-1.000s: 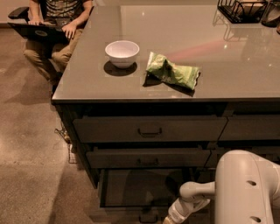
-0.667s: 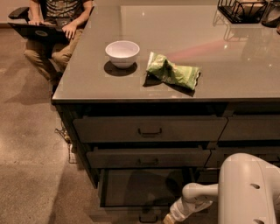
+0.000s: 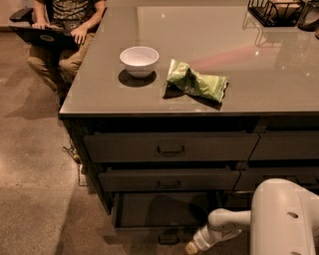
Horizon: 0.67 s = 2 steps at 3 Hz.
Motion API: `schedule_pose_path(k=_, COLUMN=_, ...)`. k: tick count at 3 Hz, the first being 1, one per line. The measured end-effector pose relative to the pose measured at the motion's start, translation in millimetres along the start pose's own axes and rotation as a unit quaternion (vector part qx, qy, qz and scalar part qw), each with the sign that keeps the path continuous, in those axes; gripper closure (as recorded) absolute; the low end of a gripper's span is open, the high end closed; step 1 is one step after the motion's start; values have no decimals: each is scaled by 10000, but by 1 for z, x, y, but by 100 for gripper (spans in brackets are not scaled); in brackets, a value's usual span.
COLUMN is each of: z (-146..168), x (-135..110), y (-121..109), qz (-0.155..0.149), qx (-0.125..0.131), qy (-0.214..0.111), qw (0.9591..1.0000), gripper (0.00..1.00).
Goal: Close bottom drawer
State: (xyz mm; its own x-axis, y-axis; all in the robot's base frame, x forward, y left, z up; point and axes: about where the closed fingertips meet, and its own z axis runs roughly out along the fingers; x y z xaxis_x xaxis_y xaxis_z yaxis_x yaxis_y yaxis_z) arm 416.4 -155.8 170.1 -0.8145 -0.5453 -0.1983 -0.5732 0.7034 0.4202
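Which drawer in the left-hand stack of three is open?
The bottom drawer, pulled out with its inside showing; the top drawer and middle drawer sit flush. The gripper is low, at the bottom drawer's front edge.

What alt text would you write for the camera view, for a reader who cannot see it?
The bottom drawer of the left stack stands open, with the gripper low in front of it. A white bowl and green bag lie on the counter above; a person with a laptop sits top left.
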Motion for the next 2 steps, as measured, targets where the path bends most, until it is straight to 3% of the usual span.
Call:
schedule_pose_path(k=1, z=-4, x=-8, y=-45, qz=247, qx=305, qy=-507, qw=9979, gripper=100)
schedule_pose_path(k=2, z=-4, x=-7, y=-44, qz=247, qx=307, qy=-510, qw=9979, gripper=100)
